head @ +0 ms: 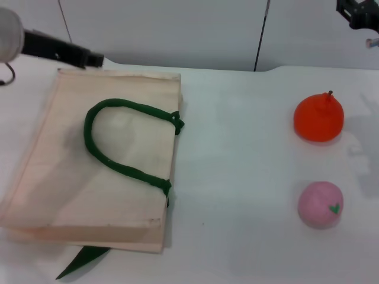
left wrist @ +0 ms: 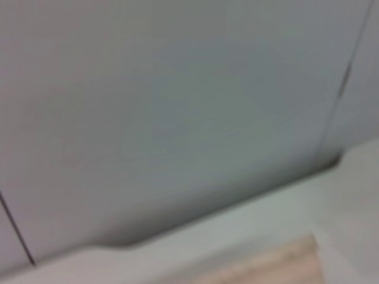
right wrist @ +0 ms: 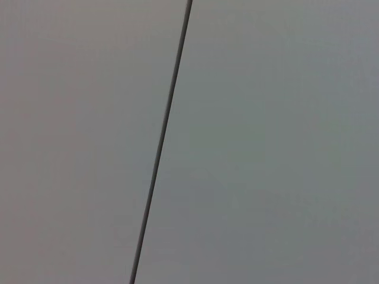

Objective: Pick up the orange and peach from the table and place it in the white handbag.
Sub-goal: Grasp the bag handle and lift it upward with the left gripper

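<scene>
Cream fabric white handbag (head: 89, 171) with green rope handles lies flat just under the left gripper (head: 89, 59); orange-red toy orange (head: 318, 117) and pink peach (head: 320, 204) sit well below the raised right gripper (head: 358, 15); jaws' state unclear, no writing anywhere.

A lab-like test bench — bare white table (head: 237, 177) against plain grey wall panels (head: 177, 29).

Orange (head: 318, 118), peach (head: 320, 204) right of handbag (head: 100, 171).
</scene>
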{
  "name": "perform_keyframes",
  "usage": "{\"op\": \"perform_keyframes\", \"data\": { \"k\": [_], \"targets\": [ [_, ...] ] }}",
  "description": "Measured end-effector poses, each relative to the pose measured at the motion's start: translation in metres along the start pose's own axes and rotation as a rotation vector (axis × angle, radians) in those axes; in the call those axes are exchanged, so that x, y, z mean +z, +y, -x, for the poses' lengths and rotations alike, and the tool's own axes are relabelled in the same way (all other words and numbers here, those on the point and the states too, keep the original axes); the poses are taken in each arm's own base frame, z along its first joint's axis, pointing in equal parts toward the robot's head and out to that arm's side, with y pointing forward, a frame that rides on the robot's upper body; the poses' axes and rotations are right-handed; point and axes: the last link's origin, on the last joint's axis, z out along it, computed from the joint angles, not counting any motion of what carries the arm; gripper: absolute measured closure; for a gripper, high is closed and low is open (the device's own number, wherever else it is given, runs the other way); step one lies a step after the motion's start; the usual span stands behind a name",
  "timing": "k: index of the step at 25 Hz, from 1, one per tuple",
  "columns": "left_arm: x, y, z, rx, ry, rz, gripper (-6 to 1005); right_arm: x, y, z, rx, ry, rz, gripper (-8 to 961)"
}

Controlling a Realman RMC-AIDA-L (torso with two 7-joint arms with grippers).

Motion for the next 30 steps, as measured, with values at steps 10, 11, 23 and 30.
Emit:
{"op": "perform_keyframes", "data": {
  "k": [10,11,23,30],
  "targets": [
    [0.025,-0.010,0.030,0.005,-0.196,-0.005,630,0.000,0.000,0.000,0.000,0.000,-0.002,225],
    [0.026,-0.013,0.031,0.009,-0.206,-0.019,631,0.000,-0.001,0.000,0.000,0.000,-0.003,225],
    [0.038,-0.022,0.039,0.009,-0.212,-0.071,634,0.000,0.000,0.000,-0.002,0.001,-0.002,225],
    [0.050,-0.024,0.037,0.010,-0.184,-0.077,636,0.000,0.002,0.001,-0.004,-0.001,0.005,225]
  ]
}}
